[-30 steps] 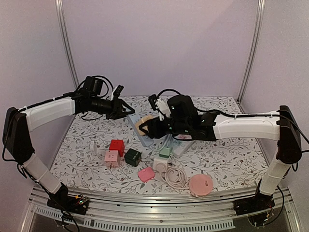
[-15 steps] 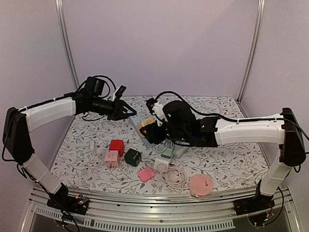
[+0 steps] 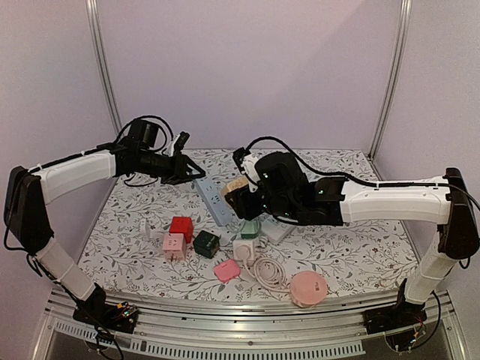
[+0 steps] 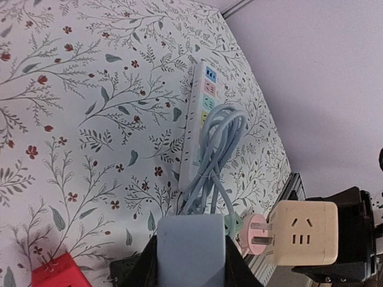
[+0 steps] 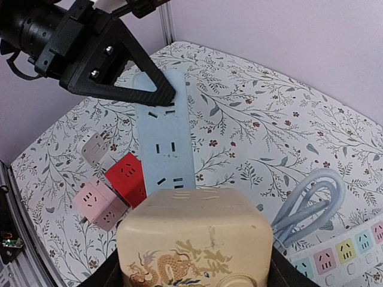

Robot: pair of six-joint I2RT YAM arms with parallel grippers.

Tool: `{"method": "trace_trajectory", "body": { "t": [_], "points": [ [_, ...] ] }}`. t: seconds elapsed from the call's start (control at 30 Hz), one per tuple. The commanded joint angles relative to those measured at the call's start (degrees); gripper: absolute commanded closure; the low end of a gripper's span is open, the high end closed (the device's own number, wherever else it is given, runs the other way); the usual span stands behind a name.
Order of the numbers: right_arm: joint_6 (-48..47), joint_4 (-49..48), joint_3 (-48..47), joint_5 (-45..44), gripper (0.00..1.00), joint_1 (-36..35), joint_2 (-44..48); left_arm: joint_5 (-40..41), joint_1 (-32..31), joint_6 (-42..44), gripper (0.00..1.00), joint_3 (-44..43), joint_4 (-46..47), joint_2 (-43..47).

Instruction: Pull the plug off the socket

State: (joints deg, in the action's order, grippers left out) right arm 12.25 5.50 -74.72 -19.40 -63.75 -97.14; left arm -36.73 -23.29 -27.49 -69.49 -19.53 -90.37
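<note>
The cream cube plug (image 3: 235, 187) (dragon-printed) is being clamped by the right pincer (image 3: 238, 196), three o'clock from the left pincer (image 3: 196, 178), closed on a blue strip (image 3: 215, 202).

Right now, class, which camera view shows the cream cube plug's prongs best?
The left wrist view: there the cream cube plug is seen side-on, with its prongs bare and in full view. The right wrist view is filled by the plug's dragon-printed face, with the prongs hidden. The top view shows only a small cream block.

top: high, rear, looking down; wrists: close, oblique; all share blue strip (image 3: 212, 202)
</note>
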Motion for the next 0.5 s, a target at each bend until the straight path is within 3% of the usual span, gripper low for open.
{"method": "trace_trajectory", "body": {
  "t": [0.0, 0.47],
  "points": [
    [3.67, 0.17, -1.28, 3.59, 0.6, 2.5, 2.85, 3.08, 0.44, 3.46, 0.94, 0.23, -1.62, -0.01],
    [9.78, -1.2, 1.73, 8.98, 0.59, 8.26, 5.04, 3.94, 2.72, 4.19, 0.95, 0.24, -1.6, 3.92]
  ]
}}
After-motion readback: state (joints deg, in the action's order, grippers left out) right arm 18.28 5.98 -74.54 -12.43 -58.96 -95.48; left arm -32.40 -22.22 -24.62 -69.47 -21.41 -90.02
